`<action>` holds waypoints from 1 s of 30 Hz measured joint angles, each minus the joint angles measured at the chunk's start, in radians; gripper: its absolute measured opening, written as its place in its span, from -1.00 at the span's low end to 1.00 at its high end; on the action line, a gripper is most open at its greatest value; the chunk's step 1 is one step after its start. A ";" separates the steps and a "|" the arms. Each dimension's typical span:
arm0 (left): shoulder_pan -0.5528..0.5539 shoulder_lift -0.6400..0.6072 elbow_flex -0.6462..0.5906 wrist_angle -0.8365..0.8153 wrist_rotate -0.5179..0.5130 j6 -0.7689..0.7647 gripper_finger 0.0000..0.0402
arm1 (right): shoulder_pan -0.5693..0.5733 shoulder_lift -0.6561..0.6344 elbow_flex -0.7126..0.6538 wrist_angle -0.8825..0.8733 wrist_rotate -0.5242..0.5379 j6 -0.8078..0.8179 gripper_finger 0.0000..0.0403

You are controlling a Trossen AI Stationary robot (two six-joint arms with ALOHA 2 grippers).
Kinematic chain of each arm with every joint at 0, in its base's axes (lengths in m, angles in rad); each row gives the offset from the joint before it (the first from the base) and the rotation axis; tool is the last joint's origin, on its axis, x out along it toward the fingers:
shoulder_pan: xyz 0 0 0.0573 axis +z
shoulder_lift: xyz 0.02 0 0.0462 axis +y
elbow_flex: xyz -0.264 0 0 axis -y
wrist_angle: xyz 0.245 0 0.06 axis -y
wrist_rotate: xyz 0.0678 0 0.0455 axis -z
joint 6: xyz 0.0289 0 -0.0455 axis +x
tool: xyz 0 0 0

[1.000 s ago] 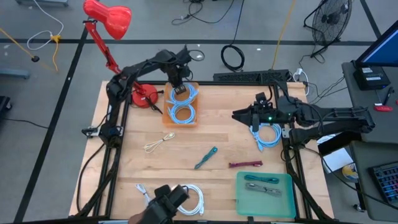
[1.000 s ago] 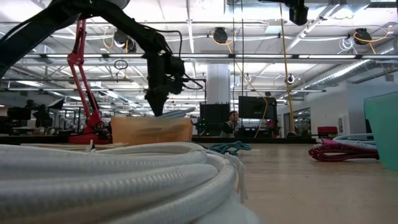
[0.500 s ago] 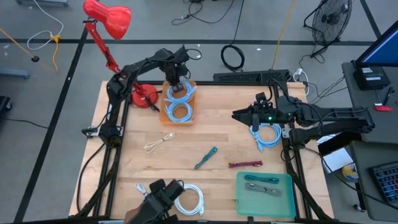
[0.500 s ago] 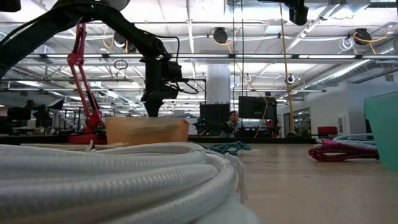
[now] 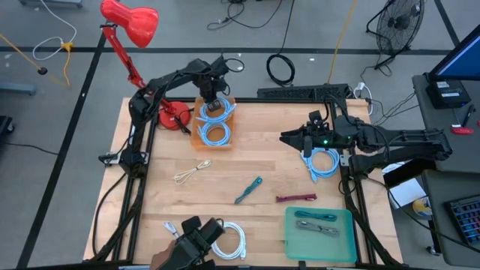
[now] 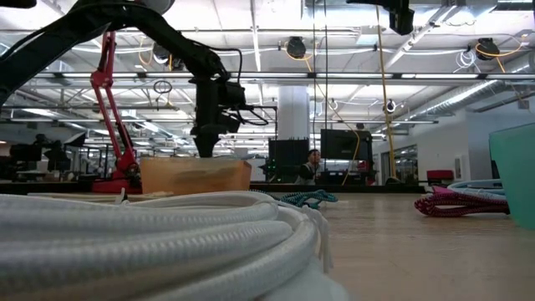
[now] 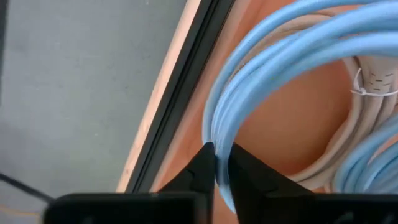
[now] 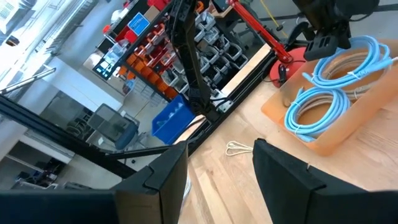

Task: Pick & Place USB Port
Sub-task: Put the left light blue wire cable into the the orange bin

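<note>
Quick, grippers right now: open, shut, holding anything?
Left gripper: over the orange tray, fingers nearly shut on the light blue cable coil.
Right gripper: open, empty, above the table's right side.

High view: overhead, aimed down at an angle, covering the whole surface (image 5: 225,165) and both arms. Low view: at surface height, aimed level across toward the room, a white cable coil (image 6: 159,242) very close to the lens. Left wrist view: pressed close against light-blue cable (image 7: 280,81) inside the orange tray (image 7: 286,130). Right wrist view: farther back, aimed across the surface. Shared by all four: the orange tray, near 11 o'clock in the high view.
</note>
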 joint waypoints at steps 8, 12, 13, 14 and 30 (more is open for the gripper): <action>-0.015 0.000 0.000 -0.002 -0.073 -0.027 -0.36 | 0.000 0.000 0.000 0.000 -0.001 0.000 -0.15; -0.017 -0.013 0.001 -0.041 -0.022 -0.065 -0.29 | 0.001 0.000 0.000 0.000 -0.003 0.000 -0.15; -0.017 -0.023 0.001 -0.059 0.023 -0.075 -0.29 | 0.001 0.000 0.000 0.000 -0.004 0.000 -0.15; -0.019 -0.037 0.002 -0.080 0.076 -0.081 -0.29 | 0.001 0.000 0.000 0.000 -0.005 0.000 -0.15; -0.240 -0.141 -0.019 -0.097 0.127 -0.019 -0.28 | 0.000 0.000 0.000 -0.002 -0.060 -0.016 -0.15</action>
